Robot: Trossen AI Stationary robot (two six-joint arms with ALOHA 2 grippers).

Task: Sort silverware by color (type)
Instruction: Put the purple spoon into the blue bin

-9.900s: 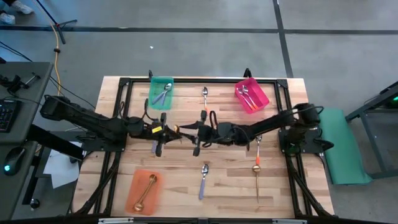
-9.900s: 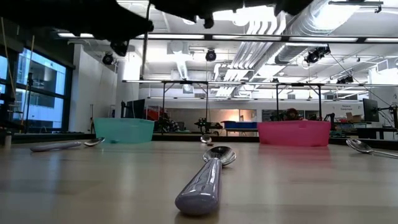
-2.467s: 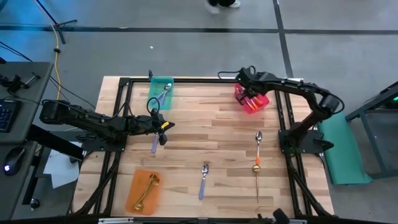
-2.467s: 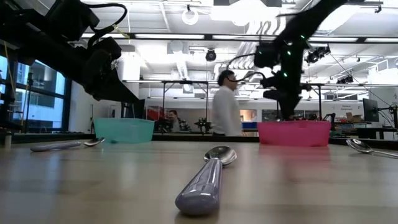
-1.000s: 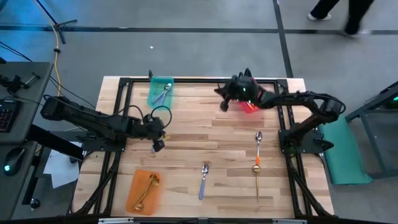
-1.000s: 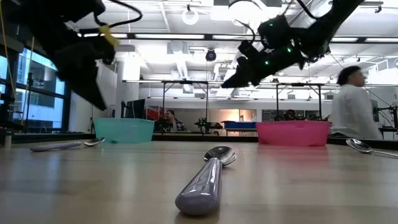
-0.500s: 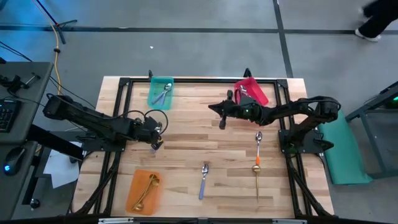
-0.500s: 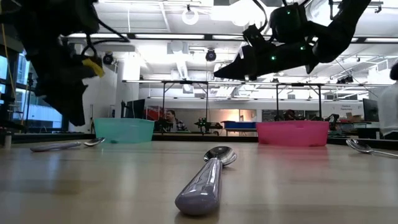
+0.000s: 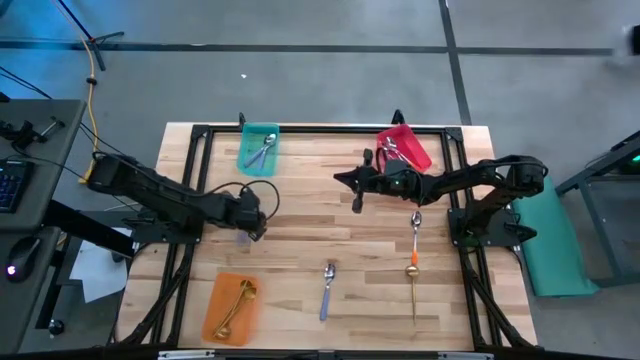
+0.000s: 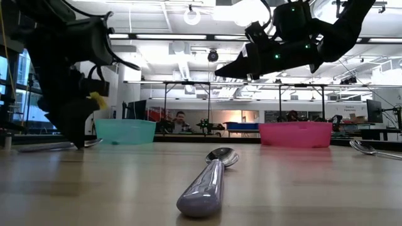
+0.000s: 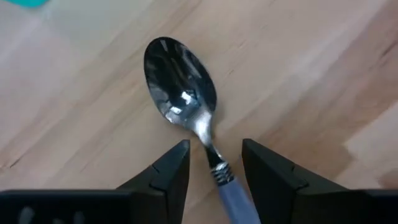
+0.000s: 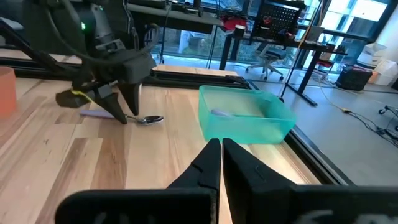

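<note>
The left gripper (image 11: 212, 163) has come down to the table (image 9: 300, 240) since half a second ago: its two fingers (image 11: 168, 174) now stand spread on either side of a lavender-handled spoon (image 11: 186, 106), straddling the neck where the silver bowl meets the handle, not yet clenched on it. In the high view this gripper (image 9: 252, 222) covers that spoon on the left half of the table, below the teal bin (image 9: 259, 147); earlier it hung a little higher and the spoon's handle showed beneath it.

The right gripper (image 9: 353, 186) has hardly moved. It hovers above the upper middle of the table, well clear of the wood, with its fingers (image 12: 208, 163) pressed together on nothing. A second ago it was still close to the pink bin (image 9: 404, 150).

The rest lies as before. A second lavender-handled spoon (image 9: 327, 283) rests at lower centre. An orange-handled spoon (image 9: 414, 242) lies on the right side, with a gold spoon (image 9: 413, 295) just below it in line. Two more gold spoons sit in the orange bin (image 9: 216, 312). The teal bin holds spoons (image 9: 262, 152), and silverware (image 9: 392, 150) shows in the pink bin.
</note>
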